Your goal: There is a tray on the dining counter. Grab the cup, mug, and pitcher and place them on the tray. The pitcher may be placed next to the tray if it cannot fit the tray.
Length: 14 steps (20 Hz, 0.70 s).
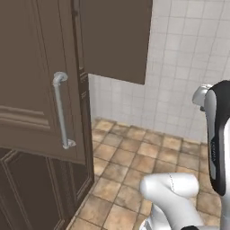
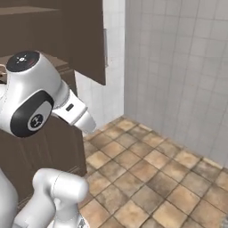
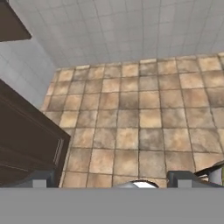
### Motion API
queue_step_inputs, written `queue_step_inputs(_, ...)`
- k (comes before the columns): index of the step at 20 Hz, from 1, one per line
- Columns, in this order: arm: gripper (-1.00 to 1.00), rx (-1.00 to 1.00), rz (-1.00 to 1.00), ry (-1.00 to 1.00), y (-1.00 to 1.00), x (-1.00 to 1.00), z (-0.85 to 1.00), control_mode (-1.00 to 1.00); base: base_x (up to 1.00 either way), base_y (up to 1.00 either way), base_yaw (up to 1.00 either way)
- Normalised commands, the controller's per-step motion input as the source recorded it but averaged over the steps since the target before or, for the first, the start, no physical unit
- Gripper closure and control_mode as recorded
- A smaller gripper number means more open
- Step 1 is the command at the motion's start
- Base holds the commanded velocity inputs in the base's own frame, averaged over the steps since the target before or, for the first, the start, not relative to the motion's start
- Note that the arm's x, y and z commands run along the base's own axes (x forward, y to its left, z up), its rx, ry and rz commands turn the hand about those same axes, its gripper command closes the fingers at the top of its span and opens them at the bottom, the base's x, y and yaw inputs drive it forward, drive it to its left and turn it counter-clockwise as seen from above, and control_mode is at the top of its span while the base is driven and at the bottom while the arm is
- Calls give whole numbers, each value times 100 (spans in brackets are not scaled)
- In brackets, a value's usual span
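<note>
The tray, dining counter, cup, mug and pitcher are out of view. In the hand view my gripper (image 3: pixel 113 179) is open, its two dark fingertips (image 3: pixel 41 178) standing far apart with nothing between them. It points down at a brown tiled floor (image 3: pixel 131 109). My white arm (image 1: pixel 218 134) rises at the right edge of the left base view and on the left in the right base view, arm (image 2: pixel 31 98).
A tall dark brown cabinet (image 1: pixel 36 90) with a grey bar handle (image 1: pixel 62 112) stands close on the left. A dark open cabinet (image 1: pixel 117 40) door hangs above. White tiled walls (image 2: pixel 178 67) form a corner ahead. Open tiled floor (image 2: pixel 147 178) lies to the right.
</note>
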Motion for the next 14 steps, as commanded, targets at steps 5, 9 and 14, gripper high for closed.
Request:
queue_step_inputs(5,-100,0,0,0,0,0,0,100,0,-94,54)
queue_step_inputs(9,-100,0,0,0,0,0,0,100,23,-74,56)
queue_step_inputs(14,-100,0,0,0,0,0,0,100,27,-29,61)
